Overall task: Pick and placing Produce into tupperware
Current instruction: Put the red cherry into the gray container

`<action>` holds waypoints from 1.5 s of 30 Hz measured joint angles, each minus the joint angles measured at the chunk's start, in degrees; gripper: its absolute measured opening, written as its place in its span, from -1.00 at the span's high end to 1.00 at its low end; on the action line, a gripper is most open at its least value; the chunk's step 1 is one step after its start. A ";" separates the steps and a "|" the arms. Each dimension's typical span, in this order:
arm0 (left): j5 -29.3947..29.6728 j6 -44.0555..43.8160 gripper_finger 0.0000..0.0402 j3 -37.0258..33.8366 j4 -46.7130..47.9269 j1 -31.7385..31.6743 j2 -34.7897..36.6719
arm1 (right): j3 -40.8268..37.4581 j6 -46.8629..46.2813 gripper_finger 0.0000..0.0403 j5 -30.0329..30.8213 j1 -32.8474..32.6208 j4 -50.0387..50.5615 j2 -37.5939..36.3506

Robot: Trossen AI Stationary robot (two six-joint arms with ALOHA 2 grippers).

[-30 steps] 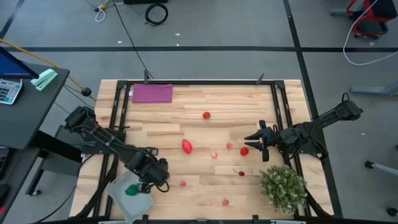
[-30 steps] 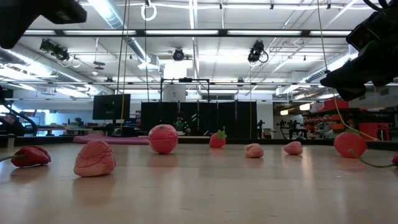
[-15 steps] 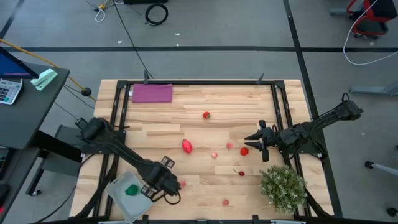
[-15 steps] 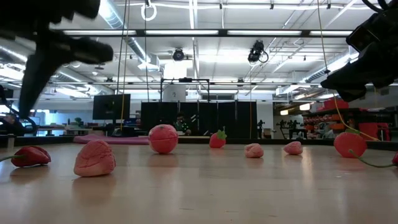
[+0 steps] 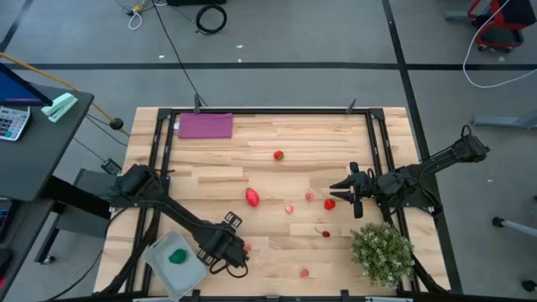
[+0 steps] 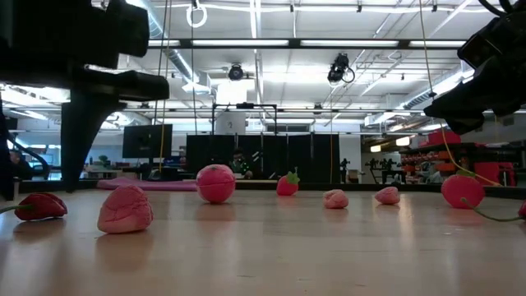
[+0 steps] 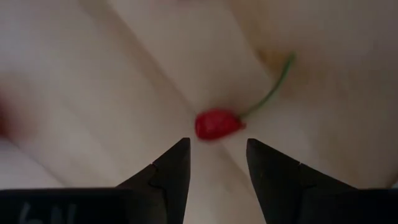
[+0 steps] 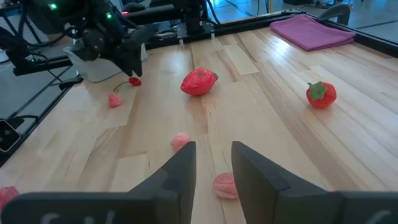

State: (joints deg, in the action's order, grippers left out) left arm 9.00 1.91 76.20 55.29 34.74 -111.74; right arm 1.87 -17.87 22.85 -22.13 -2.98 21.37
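Note:
My left gripper (image 7: pixel 216 158) is open and points down over a small red cherry-like fruit (image 7: pixel 217 124) with a green stem. The low view shows its fingers (image 6: pixel 80 140) standing on either side of that fruit (image 6: pixel 39 205), close to the table. In the high view this gripper (image 5: pixel 238 253) is just right of the translucent tupperware (image 5: pixel 168 273), which holds one green piece (image 5: pixel 177 257). Other red and pink produce lies scattered on the wood: a big red piece (image 5: pixel 252 197), a strawberry (image 5: pixel 278 154), and small pink ones (image 5: pixel 289 209). My right gripper (image 5: pixel 338 195) waits open near a red fruit (image 5: pixel 330 203).
A bushy pale-green plant (image 5: pixel 382 252) stands at the table's near right corner. A purple mat (image 5: pixel 205 126) lies at the far left. Black frame rails (image 5: pixel 164 143) run along the table's sides. A pink piece (image 8: pixel 225 185) lies just ahead of the right fingers.
My left gripper has moved from over the tupperware's edge toward the table's right and come down over the small red stemmed fruit, so that its fingers now show in the low view. The produce and the right arm have kept still.

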 joint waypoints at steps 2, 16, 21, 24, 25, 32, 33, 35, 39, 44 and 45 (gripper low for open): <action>-0.01 0.27 0.19 0.00 -1.90 0.20 0.00 | 0.00 -0.02 0.46 0.00 0.00 0.00 0.00; -0.03 -4.55 0.26 0.00 -2.89 -0.06 -0.02 | 0.00 -0.02 0.45 0.00 0.00 0.00 0.00; -0.02 -7.57 0.31 0.00 -2.78 -0.07 -0.02 | 0.00 -0.01 0.45 0.00 0.00 0.00 0.00; -0.03 -8.83 0.33 0.00 -2.78 -0.06 -0.02 | 0.00 0.00 0.45 0.00 0.00 0.00 0.00; -0.03 -9.07 0.34 0.00 -2.78 -0.06 -0.02 | 0.00 -0.02 0.45 -0.01 0.00 0.00 0.00; 0.02 -11.80 0.31 -4.20 -3.23 -0.06 0.08 | 0.00 0.00 0.45 -0.02 0.00 -0.02 0.00; 0.05 -11.85 0.31 -4.78 -3.29 -0.06 0.25 | 0.00 -0.02 0.45 0.00 0.00 0.00 0.00; 0.04 -12.41 0.32 -5.21 -3.15 -0.06 0.28 | 0.00 -0.02 0.45 -0.02 0.00 0.00 0.00; -0.01 -14.22 0.39 -5.25 -3.72 -0.06 0.26 | 0.00 -0.02 0.46 0.00 0.00 0.00 0.02; -0.09 -14.53 0.54 -5.29 -3.81 0.03 0.17 | 0.00 -0.01 0.45 -0.02 0.00 -0.02 0.02; -0.09 -14.53 0.58 -5.22 -3.78 0.03 0.15 | 0.00 -0.01 0.45 0.00 0.00 -0.02 0.00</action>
State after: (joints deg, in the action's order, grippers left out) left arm 8.91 -12.62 70.98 51.51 34.76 -111.59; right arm 1.87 -17.88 22.85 -22.13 -3.01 21.37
